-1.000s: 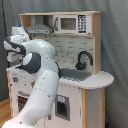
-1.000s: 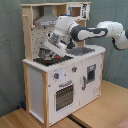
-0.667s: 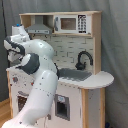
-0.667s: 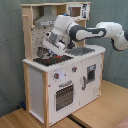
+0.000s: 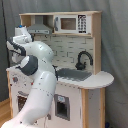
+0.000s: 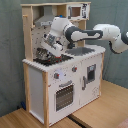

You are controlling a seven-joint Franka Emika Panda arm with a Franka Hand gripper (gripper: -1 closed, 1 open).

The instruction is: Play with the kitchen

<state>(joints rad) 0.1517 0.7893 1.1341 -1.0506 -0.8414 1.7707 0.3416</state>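
The kitchen is a tall toy unit of pale wood and white panels, seen in both exterior views. In the second exterior view its black-red stovetop lies on the left of the counter. My gripper hangs just above it, pointing down under the hood. In the first exterior view the kitchen shows its black faucet and steel sink. There my own arm hides the stovetop and the gripper.
A toy microwave sits on the top shelf beside the grey hood. The front carries an oven door and knobs. The kitchen stands on a wooden table. Grey curtains hang behind.
In the second exterior view, my gripper has dropped slightly and shifted left, closer to the stovetop. The kitchen itself has not changed.
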